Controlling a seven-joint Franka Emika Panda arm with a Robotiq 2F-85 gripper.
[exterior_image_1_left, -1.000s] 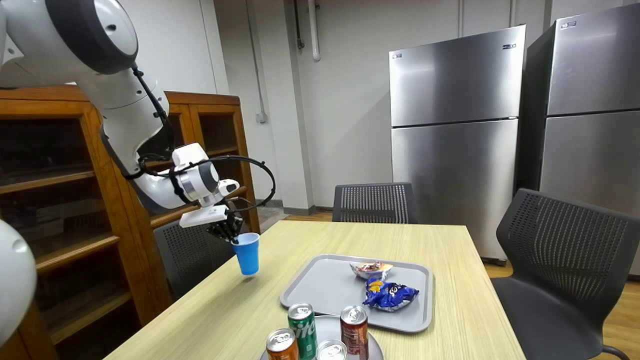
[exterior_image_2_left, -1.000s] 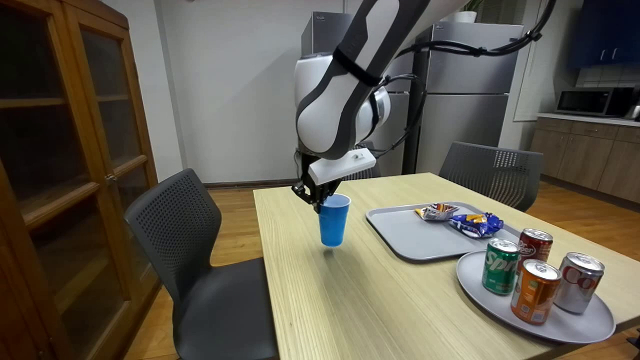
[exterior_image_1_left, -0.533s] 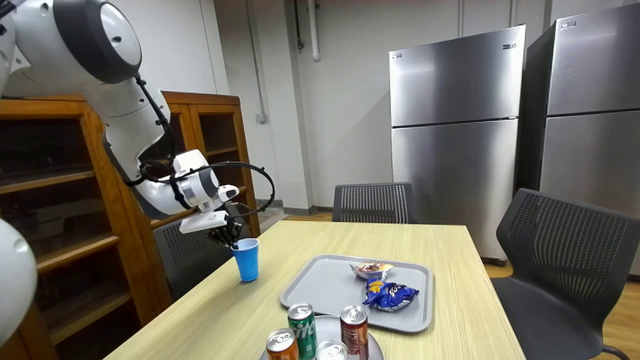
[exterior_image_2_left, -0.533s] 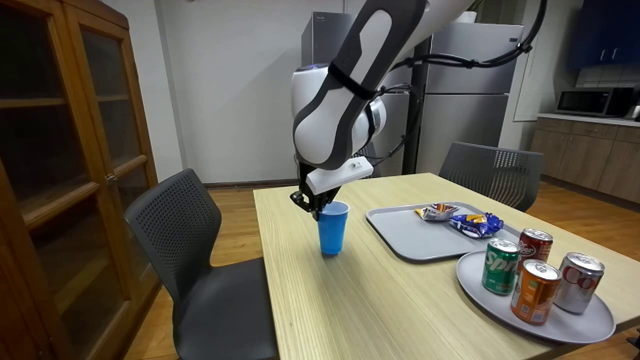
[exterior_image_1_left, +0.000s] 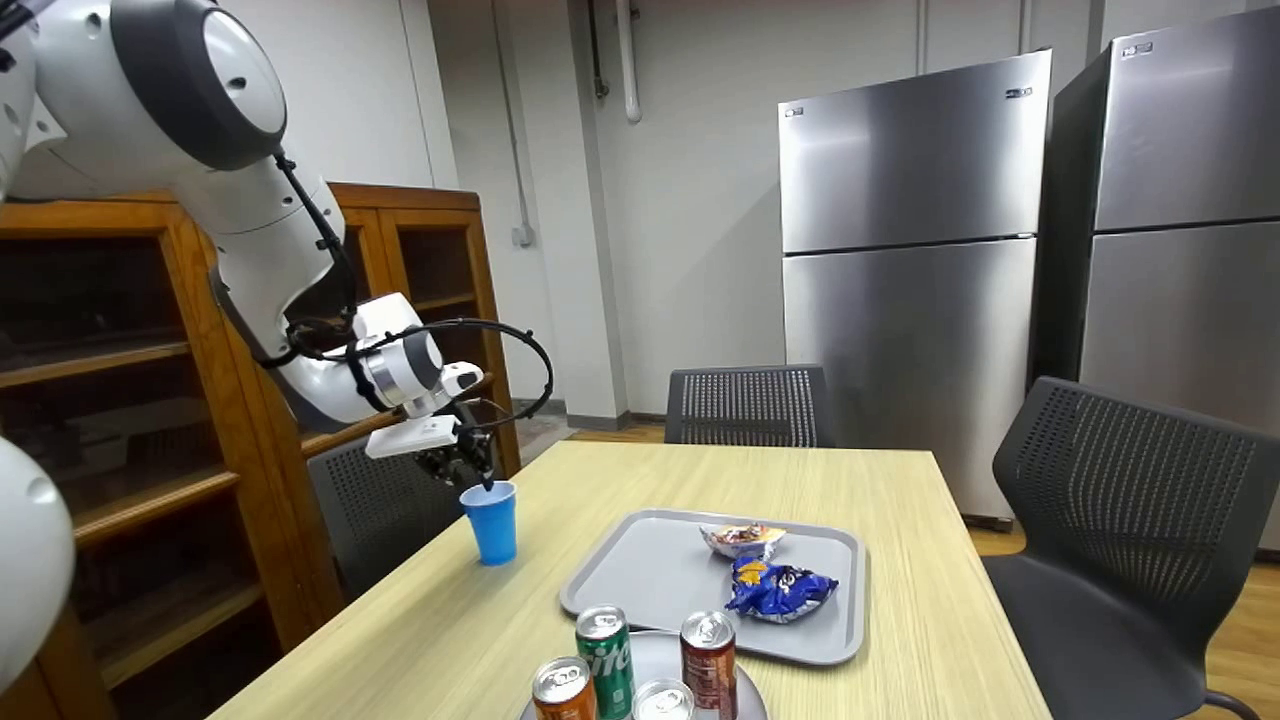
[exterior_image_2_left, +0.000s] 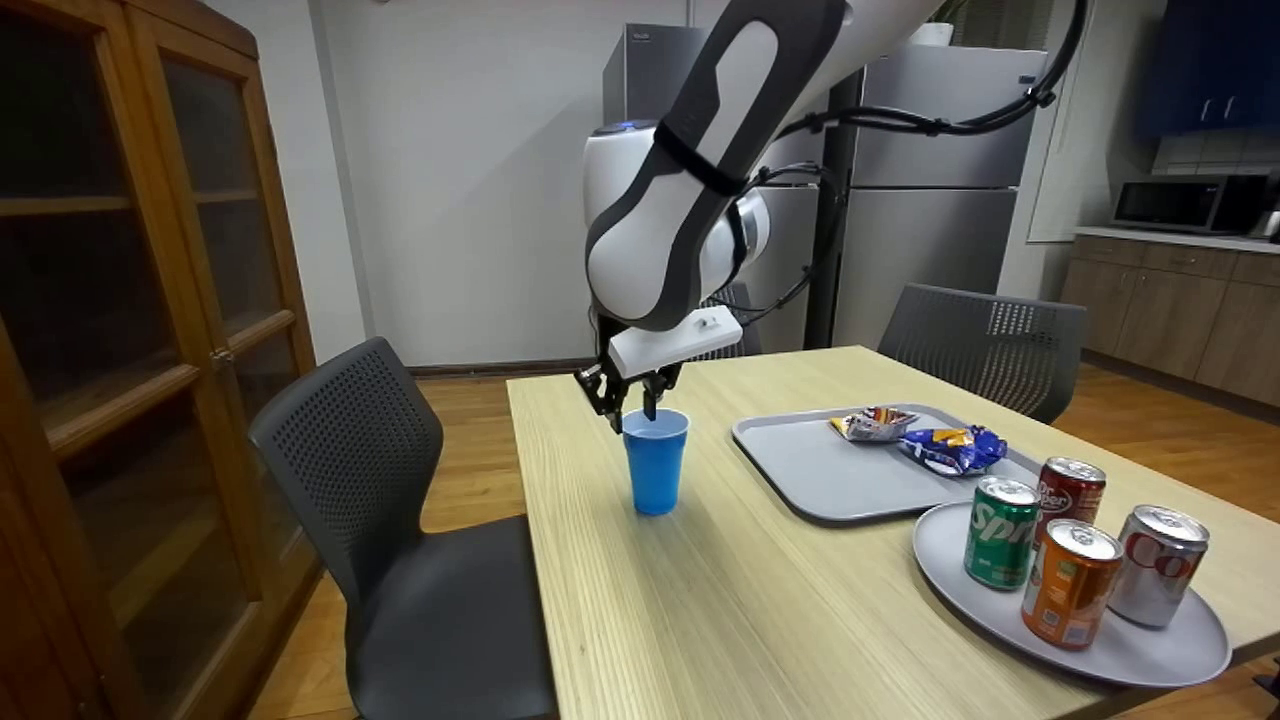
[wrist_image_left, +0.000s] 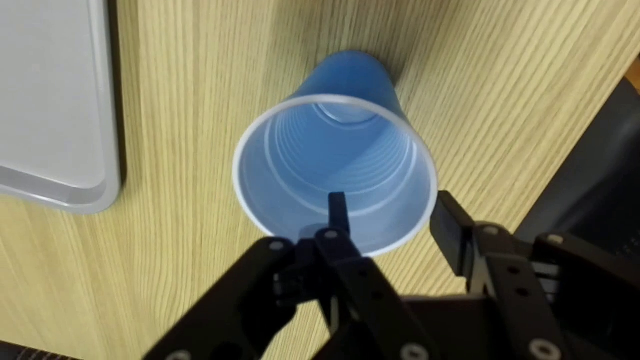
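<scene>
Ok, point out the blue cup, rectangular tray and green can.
Blue cup (wrist_image_left: 334, 156), wrist view: inner wall.
Rectangular tray (exterior_image_2_left: 848, 471), in an exterior view: bare base.
Green can (exterior_image_2_left: 1001, 534), in an exterior view: lettered side.

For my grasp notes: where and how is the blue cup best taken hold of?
Probably by its rim, from above, one finger inside and one outside. The blue cup stands upright on the table, open mouth up, its rim thin-looking; the gripper stands open there, a finger to either side of that rim.

Refrigerators (exterior_image_1_left: 908, 285) and a microwave (exterior_image_2_left: 1165, 203) suggest a kitchen.
</scene>
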